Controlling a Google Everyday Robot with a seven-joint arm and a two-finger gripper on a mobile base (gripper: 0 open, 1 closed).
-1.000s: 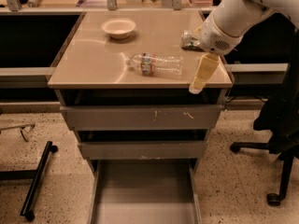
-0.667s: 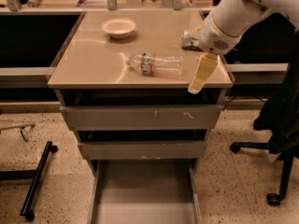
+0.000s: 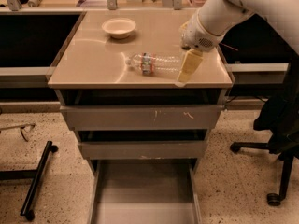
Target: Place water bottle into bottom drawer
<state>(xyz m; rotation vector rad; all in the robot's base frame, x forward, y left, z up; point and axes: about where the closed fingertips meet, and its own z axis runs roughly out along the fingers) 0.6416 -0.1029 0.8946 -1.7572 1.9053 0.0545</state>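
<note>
Pale yellow claw (image 3: 181,81) at the end of a white arm, angled down over the right front of a tan worktop (image 3: 93,64), tip close to the front edge; spread wide open. Just left of it, water bottle (image 3: 154,63) lying on its side on the worktop, white cap pointing left, red-blue-white label near the cap end, base end right against the claw in this view, contact unclear. Farther back and left, small white bowl (image 3: 119,27). Under the worktop, two grey drawer fronts (image 3: 140,117) with scratches. Lowest, bottom drawer (image 3: 145,190) pulled out toward the viewer, plain grey floor showing. Far right, black office chair (image 3: 280,139) on speckled flooring.
</note>
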